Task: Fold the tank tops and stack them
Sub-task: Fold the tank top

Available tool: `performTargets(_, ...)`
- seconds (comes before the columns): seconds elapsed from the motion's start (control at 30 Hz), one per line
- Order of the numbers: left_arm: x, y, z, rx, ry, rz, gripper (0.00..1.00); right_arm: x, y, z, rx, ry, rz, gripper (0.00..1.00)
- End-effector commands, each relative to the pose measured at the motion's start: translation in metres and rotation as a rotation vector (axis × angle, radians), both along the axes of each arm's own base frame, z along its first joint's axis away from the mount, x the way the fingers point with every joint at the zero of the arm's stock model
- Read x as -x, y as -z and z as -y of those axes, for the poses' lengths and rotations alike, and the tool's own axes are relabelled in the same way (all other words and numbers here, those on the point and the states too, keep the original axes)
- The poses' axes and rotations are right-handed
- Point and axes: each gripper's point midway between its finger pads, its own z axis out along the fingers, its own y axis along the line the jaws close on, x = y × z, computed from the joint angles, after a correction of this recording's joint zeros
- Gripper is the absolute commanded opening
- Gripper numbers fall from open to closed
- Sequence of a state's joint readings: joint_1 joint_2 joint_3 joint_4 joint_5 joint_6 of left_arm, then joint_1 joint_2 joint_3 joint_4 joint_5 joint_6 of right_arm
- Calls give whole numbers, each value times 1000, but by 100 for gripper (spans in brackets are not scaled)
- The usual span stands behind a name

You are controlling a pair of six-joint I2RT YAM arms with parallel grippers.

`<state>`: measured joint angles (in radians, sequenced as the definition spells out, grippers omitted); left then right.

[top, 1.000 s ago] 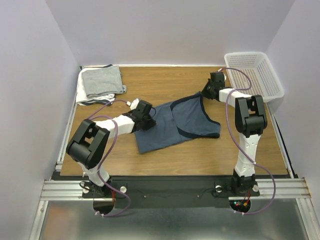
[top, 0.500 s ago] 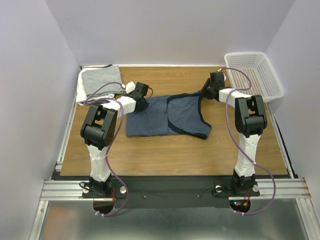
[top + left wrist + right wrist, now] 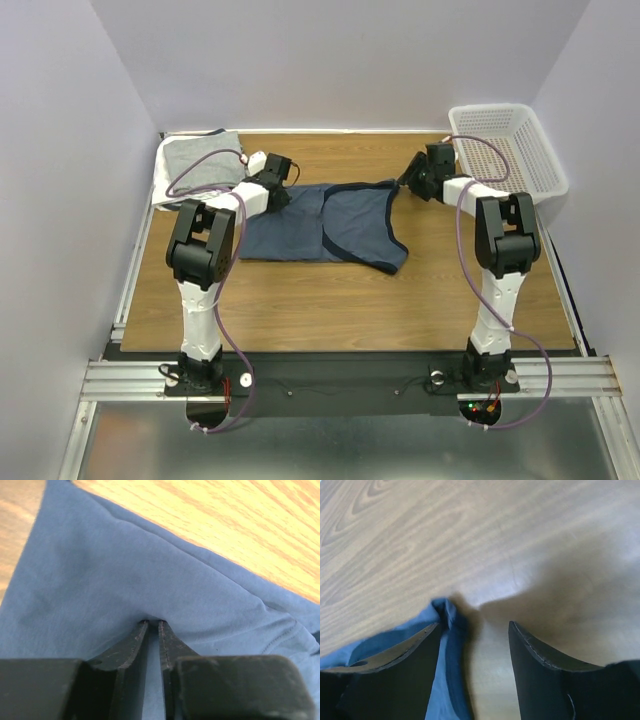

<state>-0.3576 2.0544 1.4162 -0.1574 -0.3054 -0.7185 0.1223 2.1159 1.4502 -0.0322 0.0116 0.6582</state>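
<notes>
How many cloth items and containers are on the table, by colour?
Blue tank top: 1
Grey tank top: 1
White tank top, under the grey one: 1
White basket: 1
Total: 4

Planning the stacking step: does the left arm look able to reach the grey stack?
Probably yes: the grey stack lies beside the left gripper, nothing between, though it is shut on the blue top.
</notes>
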Motion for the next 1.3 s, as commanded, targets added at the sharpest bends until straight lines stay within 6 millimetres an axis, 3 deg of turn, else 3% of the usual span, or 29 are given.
performTargets(0.0, -15, -39, 16, 36, 104, 81, 30, 16, -54, 8, -2, 5, 85, 63)
performTargets(0.07, -17, -56, 21, 51, 129, 111, 32, 32, -57, 6, -12, -13, 71, 63)
performTargets(0.1, -19, -64, 26, 54, 144, 127, 34, 45, -74, -2, -37, -46, 90, 63)
performTargets(0.13, -20, -75, 29, 65, 157, 149, 34, 66, -58, -4, -38, -58, 42, 63)
performTargets(0.2, -19, -89, 35, 63, 178, 175, 36, 96, -57, -13, -30, -77, 21, 62)
performTargets(0.23, -19, -101, 37, 69, 186, 197, 36, 109, -81, -16, -30, -86, 71, 62)
performTargets(0.27, -18, -108, 42, 74, 198, 210, 36, 135, -61, -17, -11, -92, 20, 62)
performTargets(0.3, -16, -113, 47, 80, 211, 221, 36, 150, -58, -18, 21, -82, 4, 61)
performTargets(0.4, -6, -131, 84, 107, 303, 263, 36, 200, -60, -25, 18, -114, 2, 52)
performTargets(0.43, 1, -137, 109, 129, 361, 284, 36, 211, -60, -28, 17, -124, 4, 50)
performTargets(0.47, 6, -137, 121, 140, 396, 287, 36, 221, -73, -34, 9, -142, 44, 49)
performTargets(0.5, 10, -138, 141, 170, 451, 290, 36, 241, -59, -42, 34, -164, 5, 49)
performTargets(0.57, 24, -138, 177, 195, 541, 289, 36, 259, -56, -49, 54, -182, 1, 46)
performTargets(0.6, 26, -137, 194, 213, 583, 291, 36, 272, -44, -53, 90, -197, -25, 46)
performTargets(0.67, 34, -142, 226, 234, 654, 306, 35, 280, -36, -51, 121, -176, -47, 45)
performTargets(0.77, 55, -130, 268, 302, 796, 271, 33, 295, -23, -55, 152, -189, -75, 43)
performTargets(0.8, 65, -134, 290, 337, 863, 296, 33, 301, -17, -57, 153, -192, -87, 41)
performTargets(0.87, 80, -135, 314, 369, 939, 305, 32, 305, -13, -58, 166, -192, -89, 39)
performTargets(1.0, 99, -112, 340, 412, 1024, 257, 29, 303, -7, -52, 198, -159, -94, 39)
performTargets(1.27, 116, -91, 351, 446, 1062, 219, 29, 288, -3, -54, 220, -139, -47, 42)
